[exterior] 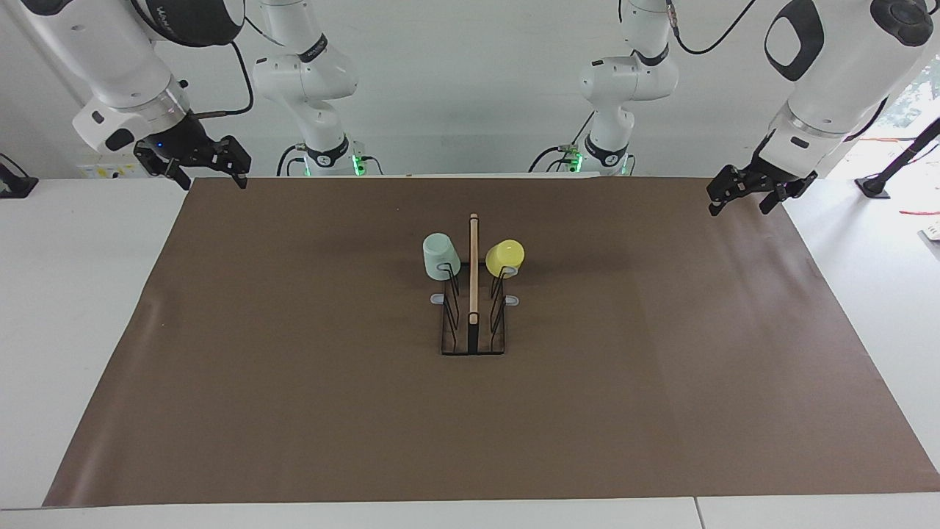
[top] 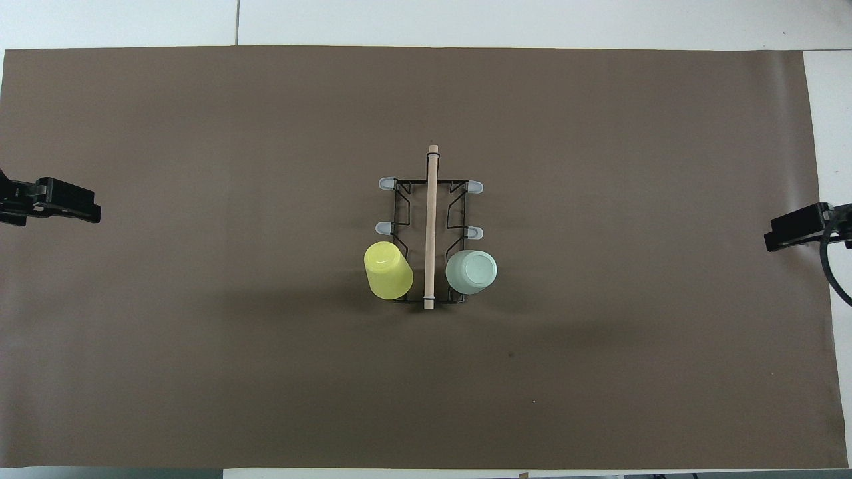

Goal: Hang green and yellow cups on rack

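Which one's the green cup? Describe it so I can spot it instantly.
At the middle of the brown mat stands the black wire rack. The green cup hangs upside down on a prong at the rack's robot end, toward the right arm's end; its neighbour is bright yellow.

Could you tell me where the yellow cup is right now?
The yellow cup hangs upturned on the rack, on its prong nearest the robots toward the left arm's end, beside the green cup.

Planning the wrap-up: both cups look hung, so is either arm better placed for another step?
Neither. The green cup and yellow cup sit on the rack; the left end effector and right end effector hang open over the mat's ends.
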{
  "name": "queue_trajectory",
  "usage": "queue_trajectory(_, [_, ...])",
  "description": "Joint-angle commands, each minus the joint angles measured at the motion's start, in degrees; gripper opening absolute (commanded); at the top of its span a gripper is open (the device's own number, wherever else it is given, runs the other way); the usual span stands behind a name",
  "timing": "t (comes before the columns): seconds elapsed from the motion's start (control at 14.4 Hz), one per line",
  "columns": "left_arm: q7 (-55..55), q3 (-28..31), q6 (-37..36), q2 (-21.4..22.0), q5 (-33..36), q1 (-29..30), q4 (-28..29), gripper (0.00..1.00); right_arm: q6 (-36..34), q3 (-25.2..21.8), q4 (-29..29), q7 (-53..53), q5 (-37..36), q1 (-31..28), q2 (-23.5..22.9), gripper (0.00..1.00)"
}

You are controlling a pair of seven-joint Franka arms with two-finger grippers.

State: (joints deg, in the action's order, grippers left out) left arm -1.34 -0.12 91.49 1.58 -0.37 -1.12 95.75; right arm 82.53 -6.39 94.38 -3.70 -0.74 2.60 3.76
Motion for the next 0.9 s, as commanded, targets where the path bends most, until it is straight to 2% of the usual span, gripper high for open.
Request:
queue_trajectory(0.0, [-0.94,0.03,-0.26,0.18,-0.86,0.07,0.14,1.00,2.37,0.24,1.08,1.77,0.03,-0.13,0.90,1.00])
queue_trajectory(0.21, [-0.94,0.21,-0.26,0.18,-0.86,0.07,0.14,1.00,2.47,0.24,-1.21,5.11,0.03,-0.40,-0.34,1.00])
queue_trajectory(0.83, [-0.85,0.03,-0.17,0.18,-0.86,-0.11,0.14,1.00,3.08,0.24,-1.74,4.76,-0.14,-0.49,-0.60,1.00])
